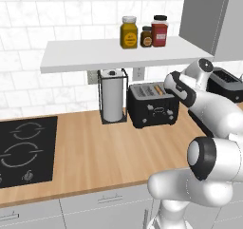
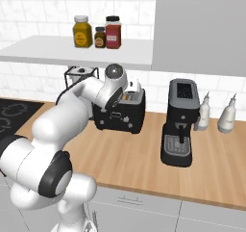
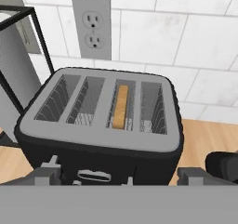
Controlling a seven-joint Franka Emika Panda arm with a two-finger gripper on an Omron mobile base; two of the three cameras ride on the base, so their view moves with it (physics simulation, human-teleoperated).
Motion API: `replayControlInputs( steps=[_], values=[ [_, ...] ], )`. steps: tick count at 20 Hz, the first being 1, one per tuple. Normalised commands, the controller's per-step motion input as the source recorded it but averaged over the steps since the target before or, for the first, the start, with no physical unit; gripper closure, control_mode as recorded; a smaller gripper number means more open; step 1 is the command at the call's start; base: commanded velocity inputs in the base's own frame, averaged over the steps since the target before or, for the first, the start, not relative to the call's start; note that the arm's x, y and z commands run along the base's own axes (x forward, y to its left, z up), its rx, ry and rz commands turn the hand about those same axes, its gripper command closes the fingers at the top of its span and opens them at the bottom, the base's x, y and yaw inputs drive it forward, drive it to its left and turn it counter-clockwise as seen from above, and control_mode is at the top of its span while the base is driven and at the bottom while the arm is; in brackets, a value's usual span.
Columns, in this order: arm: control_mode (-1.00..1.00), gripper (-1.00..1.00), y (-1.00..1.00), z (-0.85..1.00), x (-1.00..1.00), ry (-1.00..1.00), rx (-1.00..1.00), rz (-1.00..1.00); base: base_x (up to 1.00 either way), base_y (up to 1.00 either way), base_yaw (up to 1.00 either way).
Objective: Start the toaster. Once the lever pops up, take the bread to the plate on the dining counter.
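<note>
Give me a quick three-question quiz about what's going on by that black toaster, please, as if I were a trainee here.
1. True or false: the bread sits in a slot of the toaster.
2. Counting from the paper towel holder side in the hand view, which of the four slots holds the slice? A) first B) second C) third D) fourth
3. Fill in: the end effector hovers over the toaster's front with its jaws ____.

Key:
1. True; its tan edge shows inside.
2. C.
3. Open, gripping nothing.
</note>
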Motion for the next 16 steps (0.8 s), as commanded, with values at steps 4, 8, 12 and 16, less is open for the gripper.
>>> replayControlInputs(
  steps=[4,8,12,16],
  values=[
    [-1.0,-1.0,0.0,0.0,0.0,0.0,0.0,0.0,0.0,0.0,0.0],
    [-1.0,-1.0,0.0,0.0,0.0,0.0,0.0,0.0,0.0,0.0,0.0],
    [-1.0,-1.0,0.0,0.0,0.0,0.0,0.0,0.0,0.0,0.0,0.0],
    [-1.0,-1.0,0.0,0.0,0.0,0.0,0.0,0.0,0.0,0.0,0.0]
  ],
)
